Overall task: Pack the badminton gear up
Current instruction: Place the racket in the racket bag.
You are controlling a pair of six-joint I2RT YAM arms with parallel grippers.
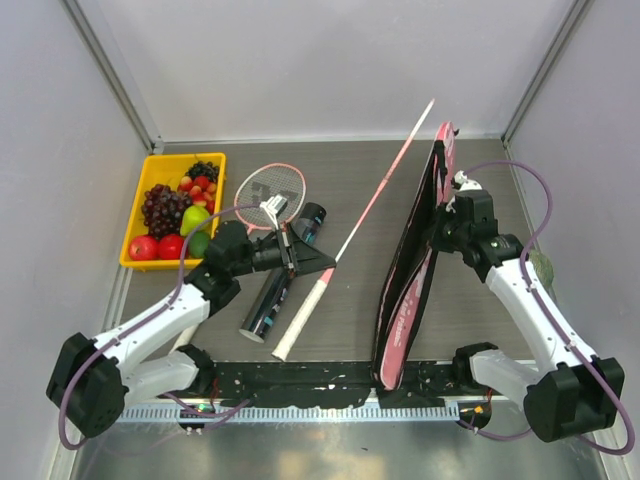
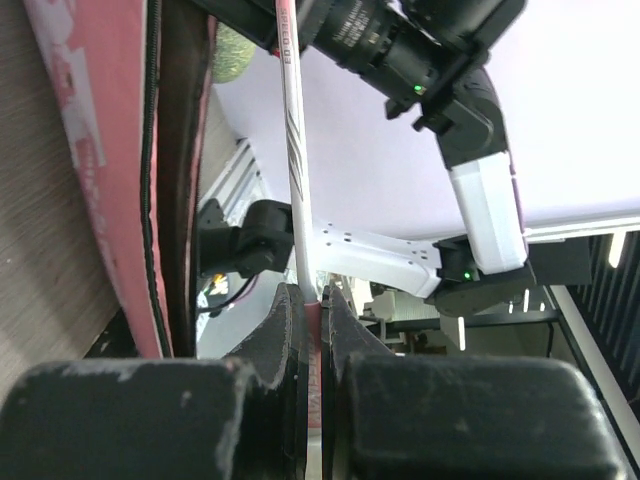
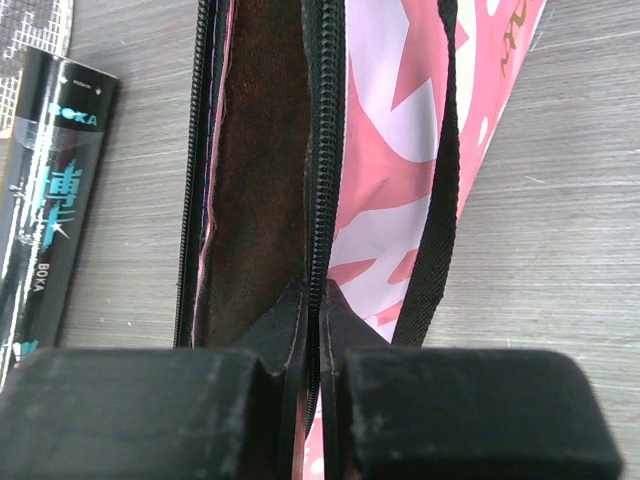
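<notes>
Your left arm hides part of the tube [image 1: 266, 310] lying on the table [image 1: 345, 325]. Your left end effector [image 2: 312, 300] is clamped on a racket [image 1: 365, 215] by its thin shaft, the head edge-on. Your right end effector [image 3: 313, 295] pinches the zipper edge of the bag [image 1: 405, 290], which stands open, its inside dark and hard to read. The second racket [image 1: 270, 185] lies flat beside the tray [image 1: 175, 157] of fruit.

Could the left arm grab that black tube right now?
Probably not yet: the left gripper is shut on a racket shaft. The tube lies close by, so reach looks fine once freed.
</notes>
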